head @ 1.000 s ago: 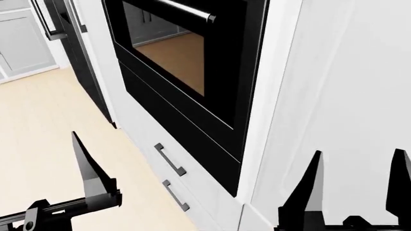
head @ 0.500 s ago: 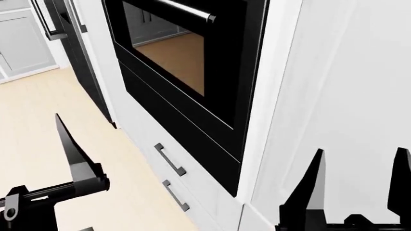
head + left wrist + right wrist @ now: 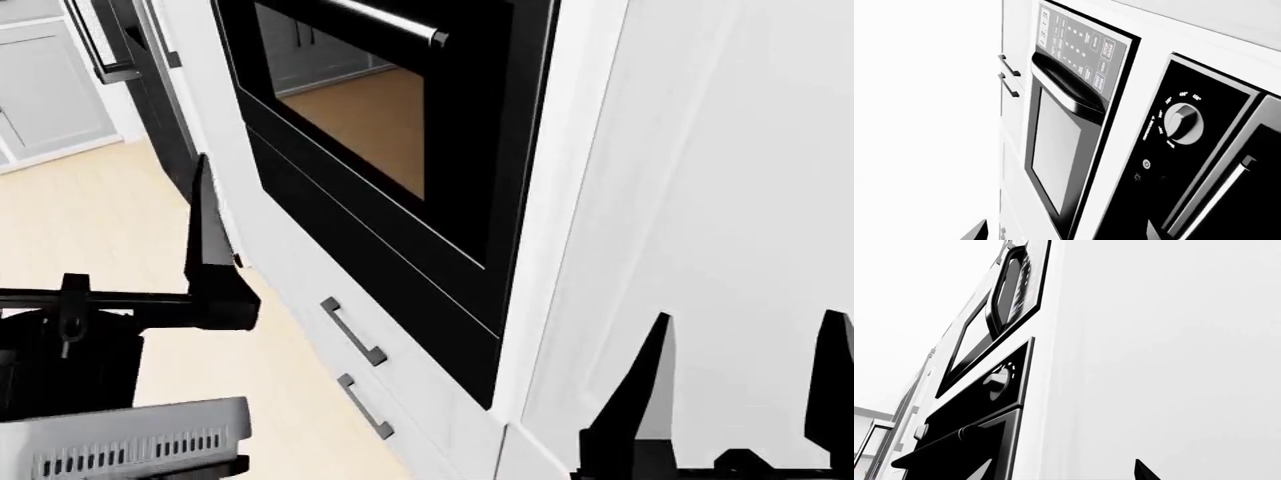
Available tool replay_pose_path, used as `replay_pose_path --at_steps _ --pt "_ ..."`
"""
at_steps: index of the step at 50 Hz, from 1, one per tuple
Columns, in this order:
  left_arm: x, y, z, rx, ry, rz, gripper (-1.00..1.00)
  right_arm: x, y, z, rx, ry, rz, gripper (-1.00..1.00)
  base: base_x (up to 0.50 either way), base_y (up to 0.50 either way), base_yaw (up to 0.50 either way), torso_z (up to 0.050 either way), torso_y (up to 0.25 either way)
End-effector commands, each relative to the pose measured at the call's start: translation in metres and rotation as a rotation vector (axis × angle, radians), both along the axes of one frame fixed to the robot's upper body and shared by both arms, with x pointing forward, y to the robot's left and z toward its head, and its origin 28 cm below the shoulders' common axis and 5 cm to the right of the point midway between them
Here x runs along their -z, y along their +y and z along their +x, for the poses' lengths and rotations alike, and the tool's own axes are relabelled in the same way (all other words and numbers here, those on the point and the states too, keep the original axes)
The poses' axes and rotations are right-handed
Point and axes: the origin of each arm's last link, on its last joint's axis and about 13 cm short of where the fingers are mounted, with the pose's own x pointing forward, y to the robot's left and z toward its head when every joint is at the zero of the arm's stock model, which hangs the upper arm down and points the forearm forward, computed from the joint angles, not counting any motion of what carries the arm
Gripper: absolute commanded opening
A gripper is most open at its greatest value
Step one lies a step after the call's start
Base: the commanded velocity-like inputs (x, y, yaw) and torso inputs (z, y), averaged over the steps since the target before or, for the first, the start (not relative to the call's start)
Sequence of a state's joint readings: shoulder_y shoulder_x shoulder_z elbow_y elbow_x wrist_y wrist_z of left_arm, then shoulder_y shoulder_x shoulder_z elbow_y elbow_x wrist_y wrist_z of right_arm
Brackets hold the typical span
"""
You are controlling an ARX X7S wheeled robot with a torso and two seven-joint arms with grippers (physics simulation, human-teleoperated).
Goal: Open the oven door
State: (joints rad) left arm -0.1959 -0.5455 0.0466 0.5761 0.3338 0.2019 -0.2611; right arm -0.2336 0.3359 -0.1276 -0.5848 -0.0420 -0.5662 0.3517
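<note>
Oven door (image 3: pixel 387 150) sits shut above both grippers, untouched. Left gripper (image 3: pixel 200 250) hangs beside it, its spread unclear; right gripper (image 3: pixel 741 385) gapes wide, holding nothing.

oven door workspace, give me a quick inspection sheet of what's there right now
surface: light wood floor, bare where seen
job's things: oven door shut, silver bar handle across its top, untouched
clutter: nothing seen
grippers: left gripper raised, short of the oven, only one finger seen, holding nothing; right gripper open, empty, facing the white cabinet side
cables: nothing seen
surroundings: white drawers with black handles below oven; control knob and microwave above; black refrigerator far left
</note>
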Motion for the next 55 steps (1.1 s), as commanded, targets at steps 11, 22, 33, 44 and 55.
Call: replay_pose_path --at_steps 11,22,33,44,55 --pt "-0.017 -0.011 0.033 0.029 -0.064 0.011 1.00 0.000 0.000 0.001 0.001 0.002 0.001 1.00 0.00 0.00 0.00 0.000 0.000" --pt "-0.019 -0.030 0.054 0.104 -0.115 -0.001 1.00 -0.001 -0.001 0.002 0.002 0.002 0.005 1.00 0.00 0.00 0.00 0.000 0.000" --pt "-0.012 -0.038 0.069 0.140 -0.144 0.000 1.00 -0.001 -0.001 0.001 -0.001 0.002 0.005 1.00 0.00 0.00 0.00 0.000 0.000" --pt "-0.003 -0.045 0.084 0.140 -0.125 0.018 1.00 0.000 -0.001 0.002 -0.005 0.000 0.006 1.00 0.00 0.00 0.00 0.000 0.000" --pt "0.007 -0.047 0.094 0.136 -0.107 0.012 1.00 0.000 0.000 0.000 -0.009 -0.002 0.007 1.00 0.00 0.00 0.00 0.000 0.000"
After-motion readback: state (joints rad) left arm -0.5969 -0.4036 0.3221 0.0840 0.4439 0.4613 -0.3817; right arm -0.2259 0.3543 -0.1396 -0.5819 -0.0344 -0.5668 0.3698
